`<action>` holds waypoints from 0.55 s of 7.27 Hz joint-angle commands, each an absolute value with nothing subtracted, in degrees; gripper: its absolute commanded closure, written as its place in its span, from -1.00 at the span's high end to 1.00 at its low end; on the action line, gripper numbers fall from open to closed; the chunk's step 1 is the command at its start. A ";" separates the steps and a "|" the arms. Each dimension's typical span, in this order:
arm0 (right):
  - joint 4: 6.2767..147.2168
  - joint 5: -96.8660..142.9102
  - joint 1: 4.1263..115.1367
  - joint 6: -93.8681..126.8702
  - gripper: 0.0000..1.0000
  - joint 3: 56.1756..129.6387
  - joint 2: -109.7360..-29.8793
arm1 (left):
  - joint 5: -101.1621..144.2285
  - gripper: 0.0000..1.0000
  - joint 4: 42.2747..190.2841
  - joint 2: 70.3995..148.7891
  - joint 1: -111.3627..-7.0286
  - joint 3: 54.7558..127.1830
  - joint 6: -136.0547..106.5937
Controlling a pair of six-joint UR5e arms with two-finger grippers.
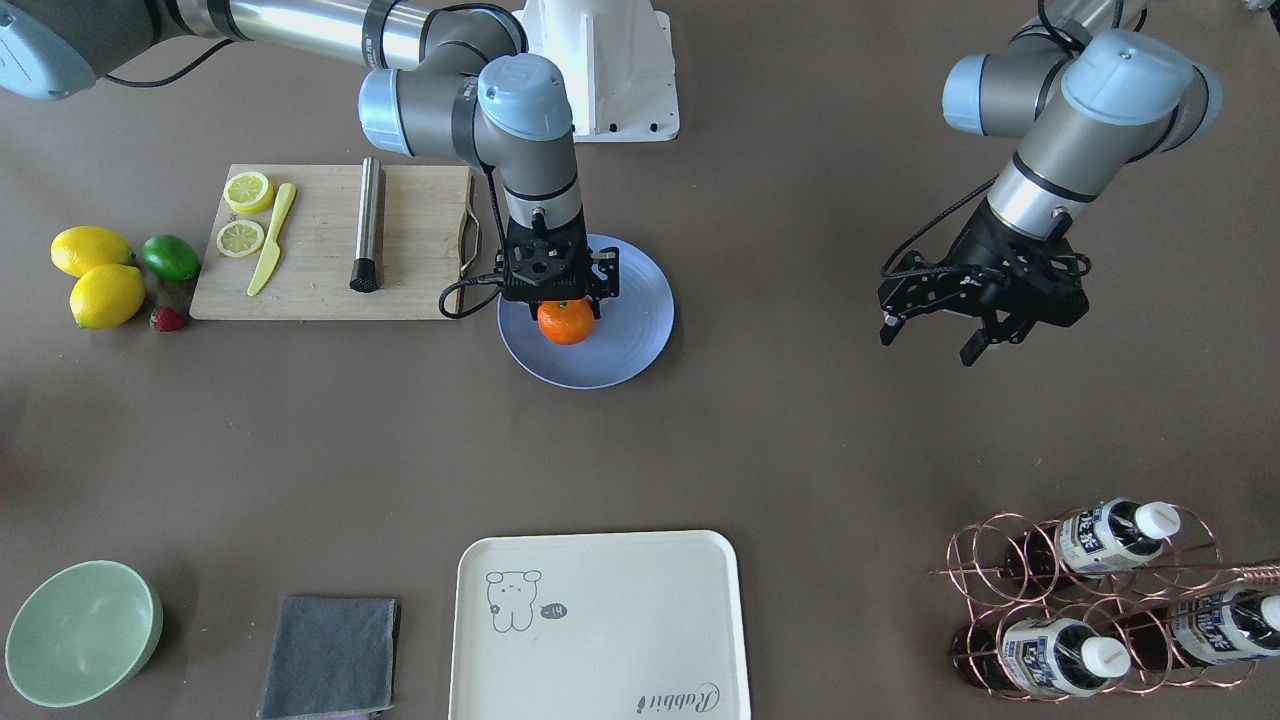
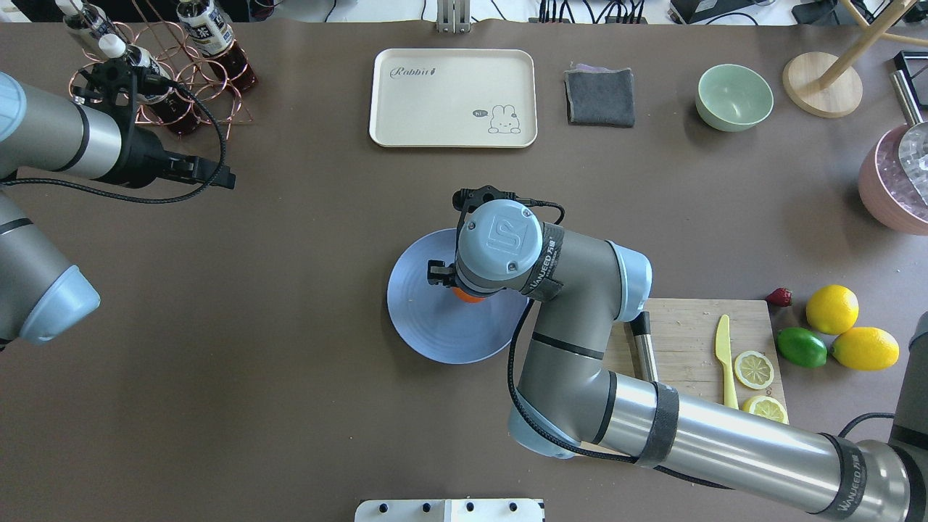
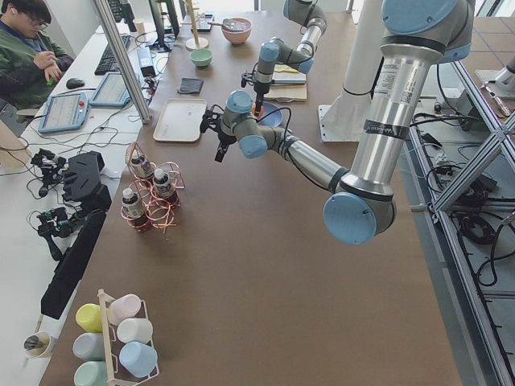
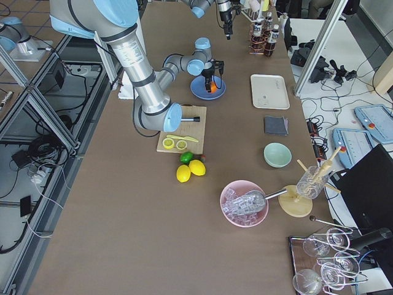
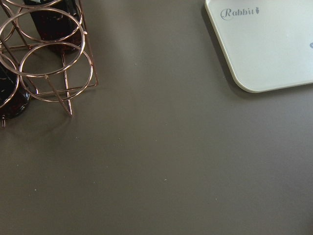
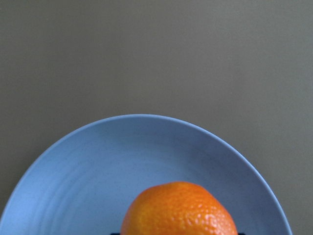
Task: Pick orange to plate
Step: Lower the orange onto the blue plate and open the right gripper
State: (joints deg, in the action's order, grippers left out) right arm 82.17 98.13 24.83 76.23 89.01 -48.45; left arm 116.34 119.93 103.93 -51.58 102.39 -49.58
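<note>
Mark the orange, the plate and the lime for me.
orange (image 1: 566,322), front-facing view, middle of its skin.
plate (image 1: 632,325), front-facing view, bare surface beside the orange.
lime (image 1: 170,257), front-facing view, centre of the fruit.

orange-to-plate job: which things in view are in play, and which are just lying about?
In play: orange, plate, right claw over the orange.
Lying about: lemons, lime, strawberry, board, tray, bowl, cloth, bottle rack, left claw.

Cream tray, grey cloth and green bowl sit in a row.
</note>
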 commanded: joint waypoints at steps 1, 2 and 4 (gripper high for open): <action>82.09 98.09 24.61 76.38 -1.00 88.77 -48.34 | 120.05 0.96 119.97 104.06 -53.26 100.99 -49.57; 82.09 98.17 24.61 79.16 -0.24 88.77 -48.08 | 120.15 0.96 119.97 104.24 -53.26 100.99 -49.57; 82.18 98.17 23.82 83.05 1.00 88.77 -47.28 | 120.15 0.96 119.97 104.24 -53.17 100.90 -49.57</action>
State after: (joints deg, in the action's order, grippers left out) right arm 82.15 98.16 24.16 81.11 88.77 -47.53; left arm 120.07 119.97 104.20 -53.16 100.95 -49.57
